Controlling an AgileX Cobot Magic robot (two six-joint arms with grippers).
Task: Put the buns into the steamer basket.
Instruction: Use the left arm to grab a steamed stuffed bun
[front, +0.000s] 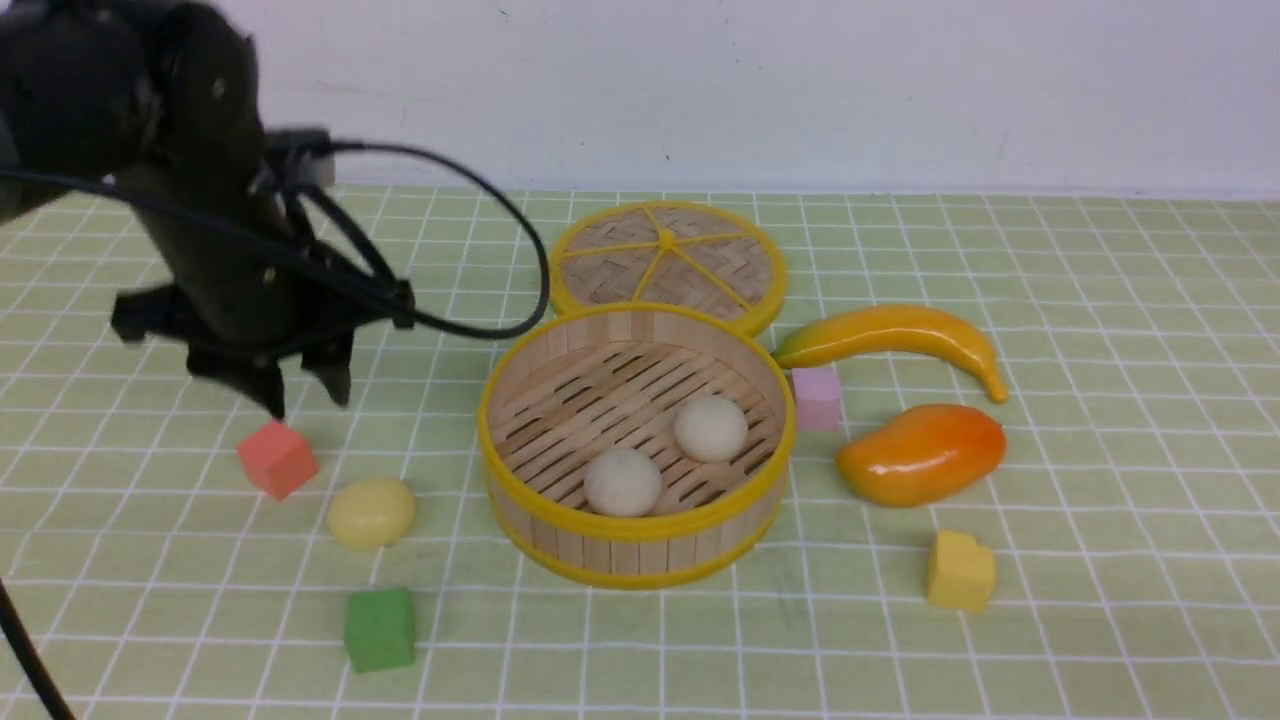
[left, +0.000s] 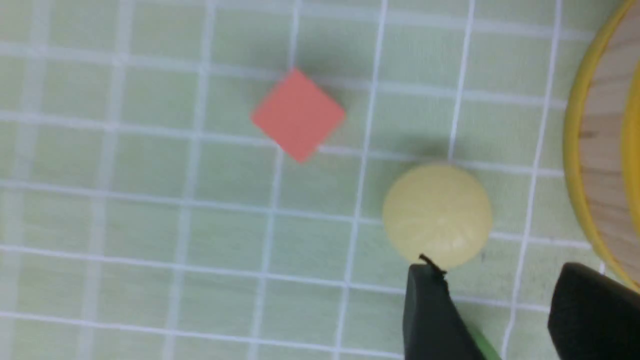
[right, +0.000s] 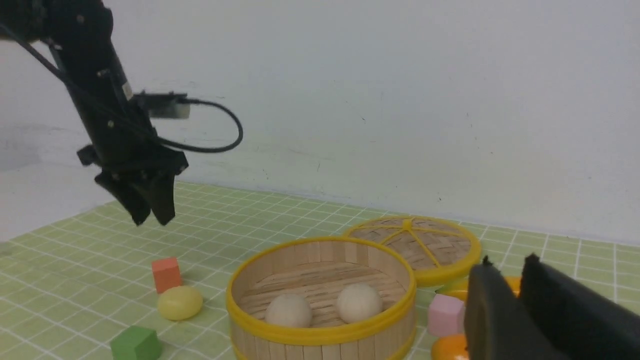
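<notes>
You are looking over a table covered by a green checked cloth (front: 1100, 300). The steamer basket (front: 620, 556) is sitting near the middle, and two off-white buns (front: 623, 481) are lying apart from each other on its slatted floor. The pale yellow bun (front: 371, 512) is lying on the cloth outside the basket, on your left side, between a red cube (front: 277, 459) and a green cube (front: 380, 628). Your left gripper (front: 307, 403) is hanging in the air above the red cube, its jaws standing apart and gripping nothing. In the left wrist view the pale yellow bun is showing just beside one fingertip, below it on the cloth. Your right gripper (right: 509, 262) is showing only in the right wrist view, as two dark fingers close together. Whether they are meeting is not clear, and nothing is showing between them. The woven lid (front: 668, 262) is lying flat just behind the basket. On the right side a banana (front: 900, 335), a mango (front: 922, 453), a pink cube (front: 817, 397) beside the basket wall and a yellow cube (front: 960, 571) are lying on the cloth.
</notes>
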